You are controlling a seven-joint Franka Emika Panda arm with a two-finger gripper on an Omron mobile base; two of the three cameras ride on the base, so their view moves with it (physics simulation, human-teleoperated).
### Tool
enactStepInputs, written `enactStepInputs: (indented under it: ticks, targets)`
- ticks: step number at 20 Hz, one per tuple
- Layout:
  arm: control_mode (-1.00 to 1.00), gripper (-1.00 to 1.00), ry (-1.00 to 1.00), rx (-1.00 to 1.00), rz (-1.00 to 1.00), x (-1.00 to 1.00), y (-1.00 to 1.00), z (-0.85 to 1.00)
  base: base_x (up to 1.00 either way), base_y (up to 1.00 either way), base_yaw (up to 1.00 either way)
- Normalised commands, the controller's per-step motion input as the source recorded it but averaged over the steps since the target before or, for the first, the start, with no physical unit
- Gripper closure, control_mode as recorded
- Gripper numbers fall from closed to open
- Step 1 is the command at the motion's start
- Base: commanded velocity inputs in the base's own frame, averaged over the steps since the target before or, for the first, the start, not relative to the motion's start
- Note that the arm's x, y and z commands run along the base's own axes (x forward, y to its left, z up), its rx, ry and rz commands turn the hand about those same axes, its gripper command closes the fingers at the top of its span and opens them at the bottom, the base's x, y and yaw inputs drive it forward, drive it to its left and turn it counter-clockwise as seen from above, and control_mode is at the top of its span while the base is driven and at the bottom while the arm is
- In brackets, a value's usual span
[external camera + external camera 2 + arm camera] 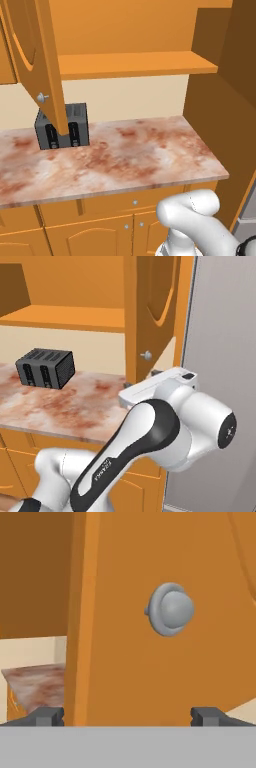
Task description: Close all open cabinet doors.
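In the left base view an open cabinet door (42, 60) of orange-brown wood hangs at the upper left of the frame. It is swung out from the wall cabinet, and its small round silver knob (43, 98) sits near the lower corner. Behind its lower edge a dark grey toaster (62, 127) stands on the marbled reddish desk (130, 155), close to the cream wall. At the upper right of this frame the inside of the cabinet is seen, with its wooden shelf (135, 64).

In the right base view a second open cabinet door (152, 311) stands in the upper middle of the frame, edge-on to the camera, and its knob (146, 355) is just above the white arm. The toaster (46, 368) is at the left of this frame, on the desk. A grey flat panel (225, 356) is at the right.

In the hand view the door face (165, 662) is very near, and its knob (171, 609) is a little right of centre. The claw (129, 716) is spread wide: one dark fingertip (49, 716) is at the lower left and the other at the lower right, with nothing between them. The knob is above the gap, not touched.
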Motion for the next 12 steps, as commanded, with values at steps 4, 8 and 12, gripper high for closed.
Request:
enactStepInputs:
  ticks: [4, 8, 12]
  targets:
    - [-1.00, -1.00, 0.06, -0.01, 0.16, 0.46, 0.45, -0.14, 0.00, 0.00, 0.00]
    - [-1.00, -1.00, 0.03, -0.02, 0.10, 0.58, 0.60, -0.10, 0.00, 0.00, 0.00]
    - [-1.00, -1.00, 0.00, -0.05, 0.00, 0.61, 0.78, -0.01, 0.00, 0.00, 0.00]
